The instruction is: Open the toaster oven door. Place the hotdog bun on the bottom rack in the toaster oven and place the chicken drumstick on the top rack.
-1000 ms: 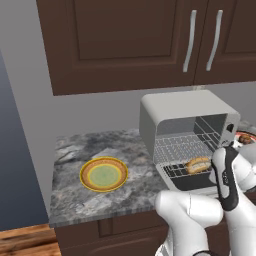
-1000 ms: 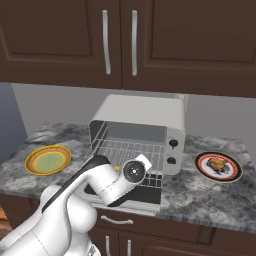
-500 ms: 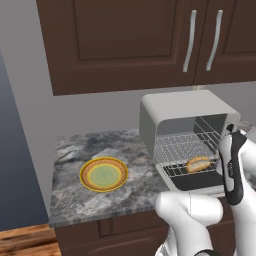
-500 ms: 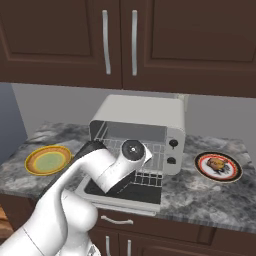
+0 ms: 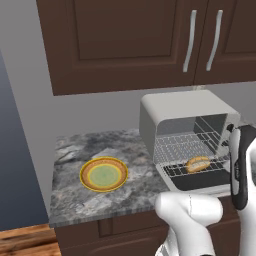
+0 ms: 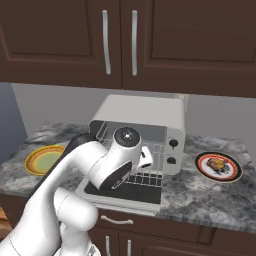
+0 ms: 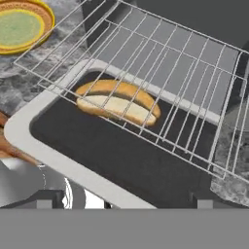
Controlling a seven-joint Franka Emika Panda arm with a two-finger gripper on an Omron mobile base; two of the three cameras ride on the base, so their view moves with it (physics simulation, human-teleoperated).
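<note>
The light-grey toaster oven [image 5: 182, 107] [image 6: 142, 112] stands on the counter with its door [image 6: 125, 192] [image 7: 48, 151] folded down flat. The hotdog bun [image 5: 198, 163] [image 7: 116, 102] lies on the bottom rack [image 5: 172, 171], near its front. The top rack [image 5: 182, 141] [image 7: 160, 53] above it is bare; in the hand view its wires cross over the bun. My gripper [image 7: 124, 203] hangs open above the door, a short way back from the bun, holding nothing. The chicken drumstick [image 6: 218, 165] rests on a dark-rimmed plate [image 6: 235, 174] to the right of the oven.
A yellow plate with a green centre [image 5: 103, 174] [image 6: 44, 159] [image 7: 19, 24] sits on the granite counter [image 5: 75, 200] left of the oven. Dark wall cabinets [image 6: 120, 40] hang overhead. My arm [image 6: 107, 167] crosses in front of the oven's mouth.
The jaws have opened and let go of the bun, which stays on the bottom rack. The hand has drawn up and back from it.
</note>
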